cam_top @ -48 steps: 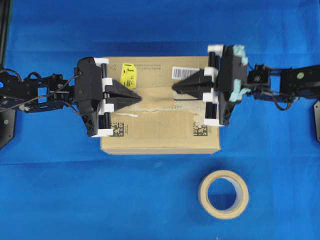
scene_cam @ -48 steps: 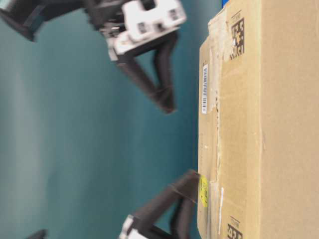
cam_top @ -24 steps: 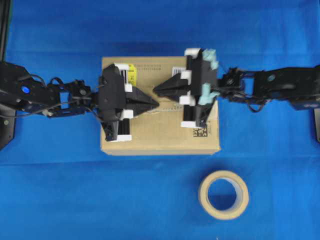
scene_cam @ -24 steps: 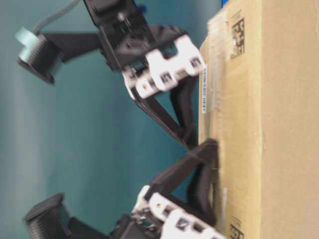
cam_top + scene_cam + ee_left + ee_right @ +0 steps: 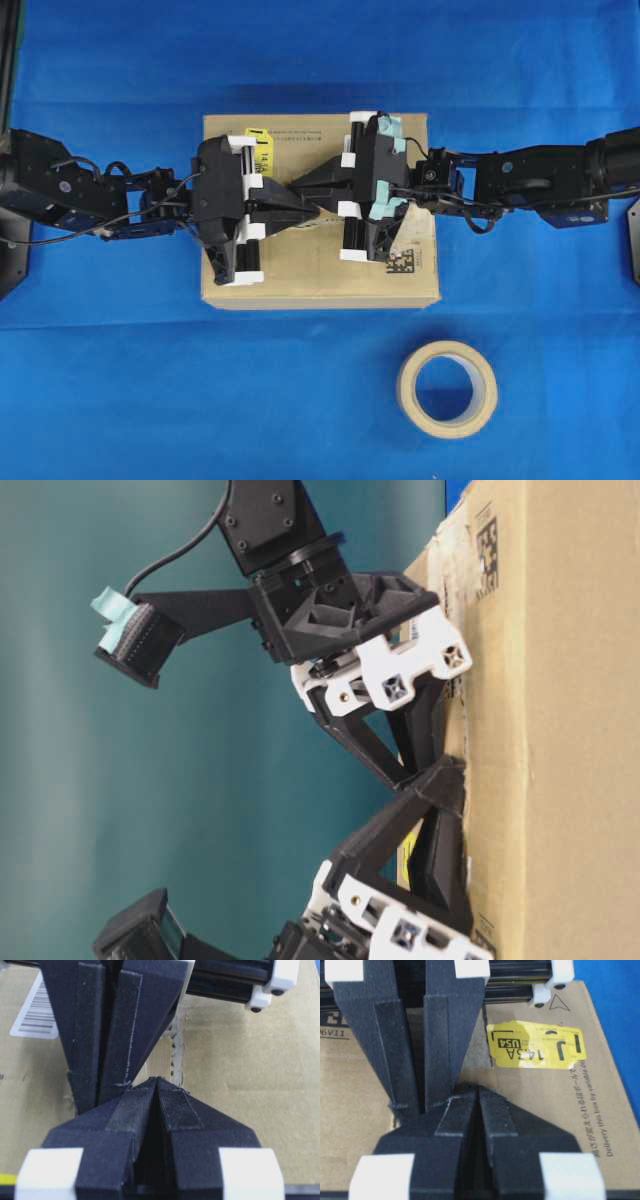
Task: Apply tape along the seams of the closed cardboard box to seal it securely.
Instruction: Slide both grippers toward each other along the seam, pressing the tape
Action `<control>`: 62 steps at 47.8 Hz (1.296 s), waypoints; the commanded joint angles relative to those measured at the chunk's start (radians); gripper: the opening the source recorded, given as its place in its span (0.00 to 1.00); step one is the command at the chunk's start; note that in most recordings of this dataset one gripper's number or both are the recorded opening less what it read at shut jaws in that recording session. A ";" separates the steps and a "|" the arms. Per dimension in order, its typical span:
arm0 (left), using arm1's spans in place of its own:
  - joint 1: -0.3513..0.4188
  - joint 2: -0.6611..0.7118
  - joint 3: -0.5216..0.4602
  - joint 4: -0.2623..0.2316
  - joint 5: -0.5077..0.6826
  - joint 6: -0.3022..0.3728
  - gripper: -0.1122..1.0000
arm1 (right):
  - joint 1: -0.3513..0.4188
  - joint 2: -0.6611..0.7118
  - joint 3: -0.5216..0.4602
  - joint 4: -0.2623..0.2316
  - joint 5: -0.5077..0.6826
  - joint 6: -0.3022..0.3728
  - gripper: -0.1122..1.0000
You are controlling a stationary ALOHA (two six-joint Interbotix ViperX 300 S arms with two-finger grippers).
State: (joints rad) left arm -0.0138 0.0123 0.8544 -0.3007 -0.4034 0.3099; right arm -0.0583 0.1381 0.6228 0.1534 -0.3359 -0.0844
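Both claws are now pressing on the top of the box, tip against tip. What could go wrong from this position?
1. The left claw and the right claw are both shut and meet tip to tip over the cardboard box; more inward travel could make them collide or jam.
2. They press near the seams, so the flaps might be pushed in.
3. The tape is hidden under the tips; sliding could wrinkle or shift it.
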 commanded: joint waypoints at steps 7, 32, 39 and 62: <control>-0.011 -0.028 0.091 -0.006 0.009 0.003 0.10 | 0.035 -0.011 0.078 0.058 0.002 0.002 0.09; -0.011 -0.041 0.170 -0.011 0.009 0.002 0.10 | 0.064 -0.089 0.249 0.138 0.000 0.002 0.09; -0.011 -0.043 0.172 -0.015 0.009 0.003 0.10 | 0.086 -0.091 0.252 0.138 0.002 0.002 0.09; -0.011 -0.212 0.137 -0.015 0.077 0.014 0.10 | 0.083 -0.199 0.232 0.133 0.014 -0.018 0.09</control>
State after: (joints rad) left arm -0.0199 -0.1473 0.9894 -0.3129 -0.3605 0.3206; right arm 0.0031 -0.0184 0.8406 0.2899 -0.3451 -0.0982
